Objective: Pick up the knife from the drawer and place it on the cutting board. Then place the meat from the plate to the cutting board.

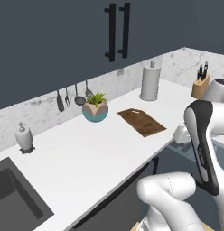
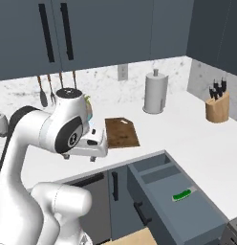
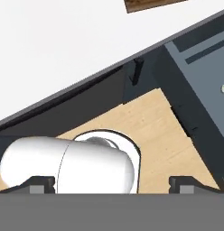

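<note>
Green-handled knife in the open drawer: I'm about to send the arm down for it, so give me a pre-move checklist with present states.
1. Dark blue-grey drawer pulled open: ok.
2. Green-handled knife lying exposed inside, nothing on it: ok.
3. Claw open and empty: ok.
4. Claw over the knife: not ok, it is above the floor left of the drawer.
5. Dark brown wooden cutting board bare for placing: ok.
6. White plate with meat located: cannot tell.
</note>
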